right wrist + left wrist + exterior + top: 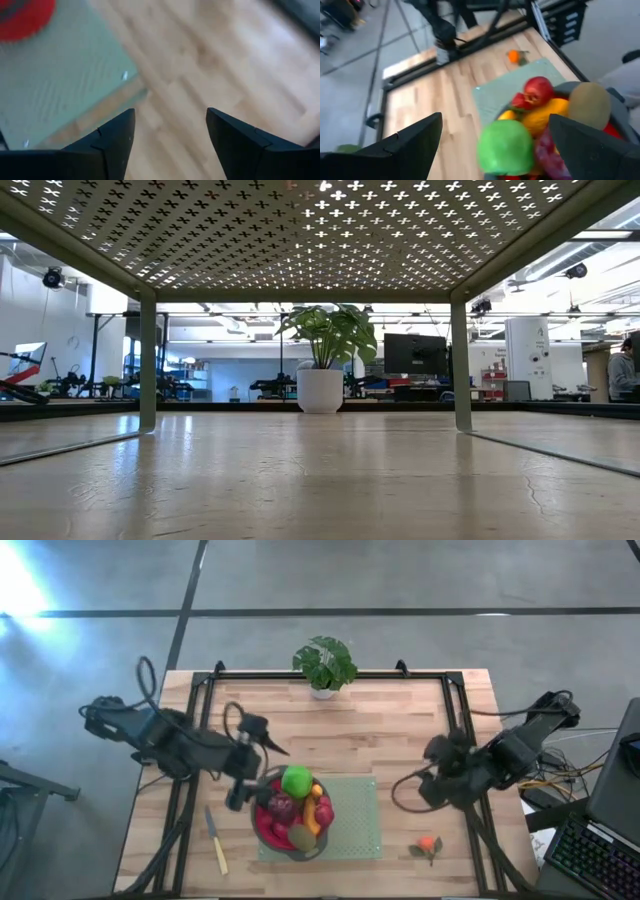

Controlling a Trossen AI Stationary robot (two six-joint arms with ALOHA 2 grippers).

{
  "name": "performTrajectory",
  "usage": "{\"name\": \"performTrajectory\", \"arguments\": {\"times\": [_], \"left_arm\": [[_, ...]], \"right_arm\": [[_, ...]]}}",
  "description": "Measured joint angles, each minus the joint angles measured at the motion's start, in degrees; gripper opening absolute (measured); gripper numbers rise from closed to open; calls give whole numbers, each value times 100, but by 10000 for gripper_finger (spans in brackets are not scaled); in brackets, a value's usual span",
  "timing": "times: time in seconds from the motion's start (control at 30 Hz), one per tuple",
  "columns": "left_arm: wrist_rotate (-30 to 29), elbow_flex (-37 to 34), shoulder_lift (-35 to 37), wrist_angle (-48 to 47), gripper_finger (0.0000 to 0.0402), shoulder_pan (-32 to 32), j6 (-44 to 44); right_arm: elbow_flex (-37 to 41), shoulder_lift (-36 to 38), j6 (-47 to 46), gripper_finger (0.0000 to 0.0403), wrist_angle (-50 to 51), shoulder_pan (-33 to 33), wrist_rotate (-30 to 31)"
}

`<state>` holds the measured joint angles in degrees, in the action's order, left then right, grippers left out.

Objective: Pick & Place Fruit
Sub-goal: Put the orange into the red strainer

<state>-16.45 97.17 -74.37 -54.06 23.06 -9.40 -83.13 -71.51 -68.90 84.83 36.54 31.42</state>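
The left gripper [262,775] is hovering, fingers apart and empty, beside the red bowl [262,825] heaped with toy fruit at lower centre, while the right gripper [425,790], fingers apart, is over bare wood beside the green mat, the last small orange fruit [427,843] on the tabletop out of its view, likely next to collect.

The fruit sits heaped in a red bowl [262,825] on a green mat [355,825] near the bench's front edge, left of centre. A green ball [296,781] tops the pile at the back. Beside it lies a dark-red lump [282,807], with an orange elongated piece [312,818] and a red apple [325,810] to the right. A brown kiwi [302,837] rests at the front of the heap. One small orange fruit [427,843] with green leaves lies apart on bare wood, toward the front right corner.
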Motion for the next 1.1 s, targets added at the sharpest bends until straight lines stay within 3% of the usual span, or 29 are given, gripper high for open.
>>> {"name": "performTrajectory", "arguments": {"times": [0.3,0.63,0.83,1.1], "left_arm": [[-6,-85,746,0,369,-321,-492],[-4,-87,1398,339,369,-775,-1033],[-4,-87,1652,405,369,-1047,-1055],[-315,-87,1864,672,369,-1111,-1267]], "right_arm": [[0,-1001,-1232,198,15,625,-1409],[0,-1833,-3937,183,-66,1892,-2183],[0,-2212,-5073,200,-491,2502,-2280],[0,-2842,-5800,212,-1263,2890,-2266]]}}
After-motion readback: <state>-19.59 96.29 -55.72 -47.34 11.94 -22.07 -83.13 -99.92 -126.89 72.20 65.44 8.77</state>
